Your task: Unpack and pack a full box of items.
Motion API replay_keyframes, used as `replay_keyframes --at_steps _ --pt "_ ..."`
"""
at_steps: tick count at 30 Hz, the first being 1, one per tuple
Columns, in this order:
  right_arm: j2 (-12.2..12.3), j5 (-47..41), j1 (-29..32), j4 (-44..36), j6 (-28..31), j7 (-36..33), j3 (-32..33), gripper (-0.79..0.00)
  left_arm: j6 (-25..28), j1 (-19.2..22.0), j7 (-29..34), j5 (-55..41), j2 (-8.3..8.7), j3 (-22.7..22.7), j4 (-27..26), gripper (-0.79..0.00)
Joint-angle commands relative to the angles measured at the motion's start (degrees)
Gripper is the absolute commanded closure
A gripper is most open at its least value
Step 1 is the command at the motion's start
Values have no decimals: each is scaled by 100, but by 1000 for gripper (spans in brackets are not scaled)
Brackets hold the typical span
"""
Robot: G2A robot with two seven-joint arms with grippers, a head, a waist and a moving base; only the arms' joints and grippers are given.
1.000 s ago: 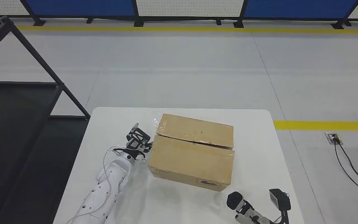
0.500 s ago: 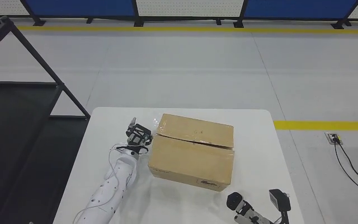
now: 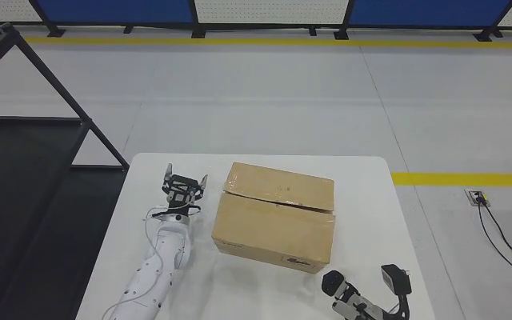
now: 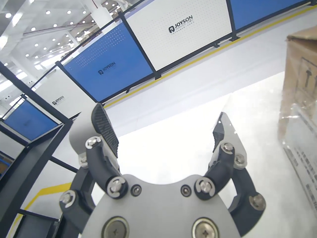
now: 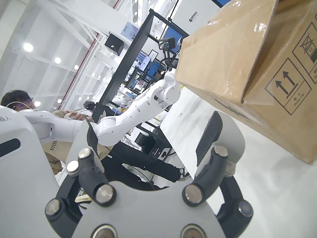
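left hand (image 3: 185, 182), right hand (image 5: 151, 134) wide open, empty. taped box (image 3: 276, 216) beside left hand may skid on counter (image 3: 240, 296) if nudged.

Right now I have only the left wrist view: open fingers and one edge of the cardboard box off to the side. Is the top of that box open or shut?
Observer: Shut. From the top view, the top of the cardboard box is folded down, with a seam running across it.
Operator: How does my left gripper sit relative to it?
Observer: The left gripper is beside the box's left side, over the table, with a clear gap between them.
Operator: And the other arm?
Observer: The right gripper is open with nothing in it. It is near the table's front edge, facing a lower corner of the box without touching it.
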State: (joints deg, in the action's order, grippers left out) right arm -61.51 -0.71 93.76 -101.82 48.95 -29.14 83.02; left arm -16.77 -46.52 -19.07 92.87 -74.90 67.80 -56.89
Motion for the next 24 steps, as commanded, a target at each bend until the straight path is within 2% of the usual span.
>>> replay_keyframes --at_steps 1,12,24 --pt "4 -21 -32 15 -13 -15 -11 -785 -86 -35 33 29 13 92 -103 -785" --pt "26 -91 -106 51 -34 -58 -35 -785 -244 -243 199 -57 74 607 -628 -785" --pt "49 -116 -185 6 -90 -95 -44 -785 -657 -853 155 58 132 1102 -1230 -785"
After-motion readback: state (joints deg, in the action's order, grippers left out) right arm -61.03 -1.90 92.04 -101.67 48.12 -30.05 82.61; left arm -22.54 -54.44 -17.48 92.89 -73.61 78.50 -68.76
